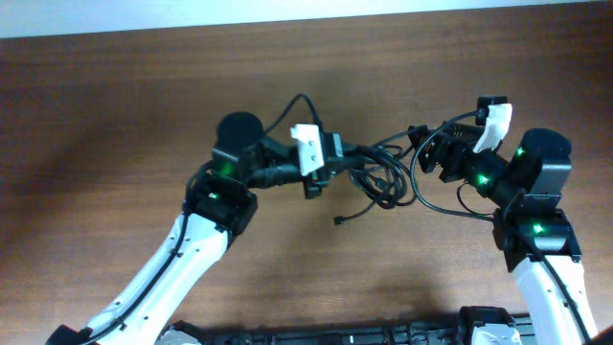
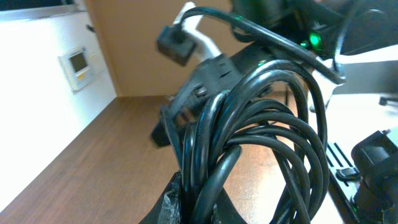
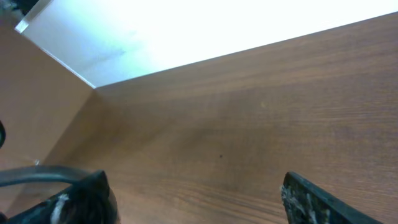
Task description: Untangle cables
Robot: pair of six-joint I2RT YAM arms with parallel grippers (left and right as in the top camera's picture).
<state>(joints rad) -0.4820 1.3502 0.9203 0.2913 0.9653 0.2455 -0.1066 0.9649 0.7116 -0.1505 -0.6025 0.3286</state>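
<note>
Left jaws pinch the cables (image 1: 385, 174) at the overhead frame's centre; their loops trail rightward toward the right jaws, which gape empty just beside the bundle's outer loops.

White arm links (image 1: 177, 254), black joints (image 1: 239, 129), green lights (image 1: 223, 171), white wrist mounts (image 1: 308, 149)

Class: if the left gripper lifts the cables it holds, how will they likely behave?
Probably floppy: the cables curl in loose loops from the left gripper, one plug end trailing free. Likely light, since one pinch holds the bundle. Crossing strands may snag when pulled.
</note>
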